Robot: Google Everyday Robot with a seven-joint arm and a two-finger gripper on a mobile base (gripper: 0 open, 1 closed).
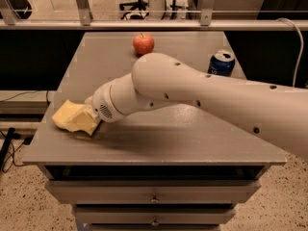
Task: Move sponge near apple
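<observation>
At the table [163,141] corner, the gripper [86,121] touches the sponge [66,115]; I cannot tell its grip. A weak hold could push it overboard.

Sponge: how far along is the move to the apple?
Done: the tool is down at the sponge, at the near-left corner of the table. In hand: the grasp; whether it holds yet is unclear. Left: the whole carry, since the apple sits at the far edge, well apart from the sponge.
</observation>
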